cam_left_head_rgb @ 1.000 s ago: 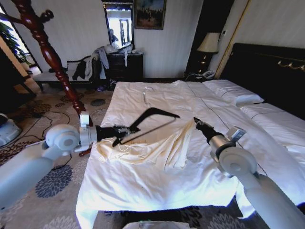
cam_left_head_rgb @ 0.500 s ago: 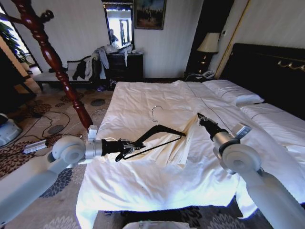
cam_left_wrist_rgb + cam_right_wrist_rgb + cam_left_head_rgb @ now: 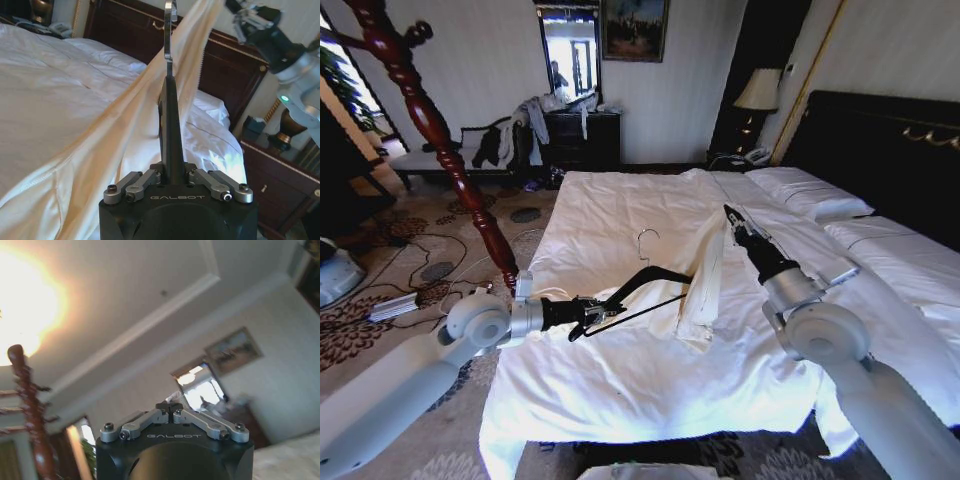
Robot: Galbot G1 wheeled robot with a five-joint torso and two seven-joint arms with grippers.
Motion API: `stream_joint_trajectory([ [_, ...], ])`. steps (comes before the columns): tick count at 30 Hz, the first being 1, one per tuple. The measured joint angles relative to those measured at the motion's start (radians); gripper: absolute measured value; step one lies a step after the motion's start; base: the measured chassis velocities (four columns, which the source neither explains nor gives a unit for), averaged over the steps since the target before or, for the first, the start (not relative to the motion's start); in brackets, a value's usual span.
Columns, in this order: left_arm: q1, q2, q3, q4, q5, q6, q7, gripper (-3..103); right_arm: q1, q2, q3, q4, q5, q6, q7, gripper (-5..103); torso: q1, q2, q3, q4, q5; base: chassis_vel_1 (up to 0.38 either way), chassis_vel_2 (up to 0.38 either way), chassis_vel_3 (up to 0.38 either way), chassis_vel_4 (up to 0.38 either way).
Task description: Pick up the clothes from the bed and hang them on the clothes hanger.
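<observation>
While the bed [image 3: 620, 380] spreads its white duvet across most of the head view, a tall dark headboard [image 3: 890, 150] rises at its right, white pillows [image 3: 810, 195] lying below it. Patterned carpet [image 3: 430, 390] covers the floor on the left, where a reddish-brown turned wooden pole [image 3: 430, 130] leans up through the view. Against the far wall stand a dark dresser [image 3: 582, 140] heaped with grey garments [image 3: 525, 125], a mirror [image 3: 570, 50], a framed picture [image 3: 634, 28] and a lamp [image 3: 758, 92]. Both wrist views show GALBOT printed on the claw housings.

The left claw [image 3: 588, 313] hovers over the left part of the bed, clamped on one end of the clothes hanger [image 3: 645, 283]; its long axis runs from the claw toward the middle of the bed, the silver hook [image 3: 647, 240] pointing toward the far wall. The right claw [image 3: 733, 218] is raised above the bed's middle, its fingers closed on the clothes [image 3: 703, 280], which hang down from it in a cream fold, the lower end trailing on the duvet just beside the hanger's far end. In the left wrist view the cloth drapes along the hanger
</observation>
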Motion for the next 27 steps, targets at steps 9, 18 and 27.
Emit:
stream_joint_trajectory([
  [9,-0.022,-0.085,0.011,0.05,0.057,-0.007,-0.003,18,-0.018,0.0,-0.044,0.014,-0.014,0.098,-0.153,0,0.0,0.0,0.0,0.0,0.0,0.0,0.0,0.0,0.0],
  [18,-0.075,-0.156,0.032,0.077,0.058,-0.01,-0.021,18,-0.049,0.012,-0.168,0.014,-0.122,0.119,-0.216,0,0.0,0.0,0.0,0.0,0.0001,0.0,0.0,0.0,0.0],
  [27,-0.098,-0.186,0.022,0.097,0.059,-0.02,-0.03,18,-0.073,0.014,-0.24,0.015,-0.167,0.151,-0.332,0,0.0,0.0,0.0,0.0001,0.0,0.0,0.0,0.0,0.0],
])
